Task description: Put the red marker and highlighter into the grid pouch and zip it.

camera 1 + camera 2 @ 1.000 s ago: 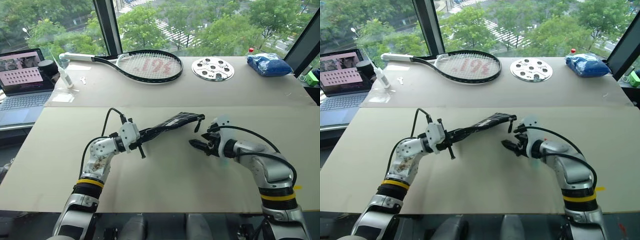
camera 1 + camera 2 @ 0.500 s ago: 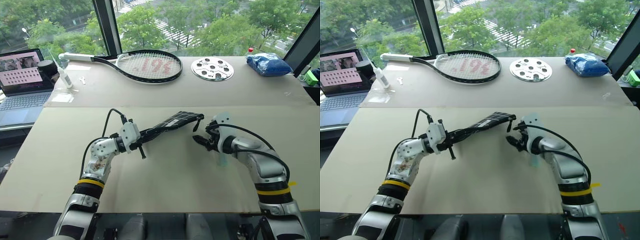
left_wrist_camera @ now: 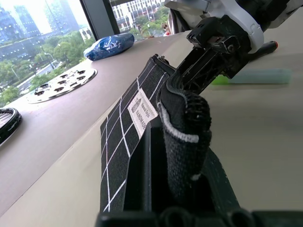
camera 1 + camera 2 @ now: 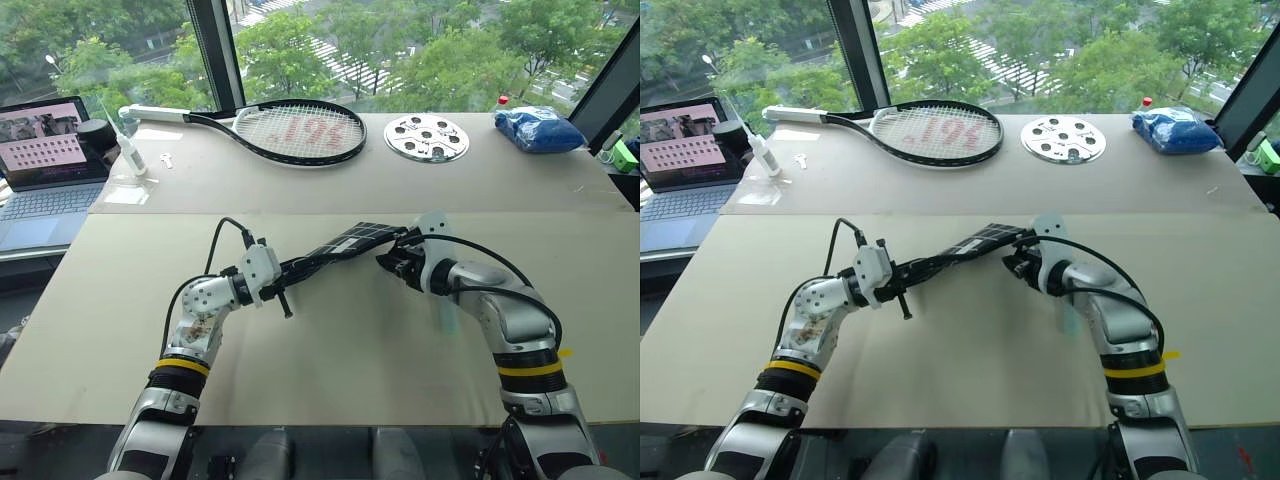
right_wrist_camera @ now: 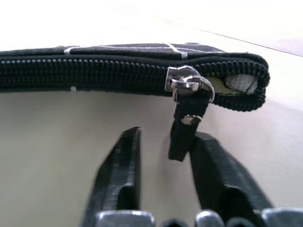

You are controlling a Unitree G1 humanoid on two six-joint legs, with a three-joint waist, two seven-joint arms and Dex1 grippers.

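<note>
The grid pouch (image 4: 345, 247) is gripped by the clenched left pincer (image 4: 284, 272); the right pincer (image 5: 163, 177) is parted beside the zipper strap (image 5: 183, 130).

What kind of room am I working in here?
Probably an upper-floor office or lab: a broad worktable beside big windows overlooking treetops and a street, with an open laptop and a tennis racket.
</note>
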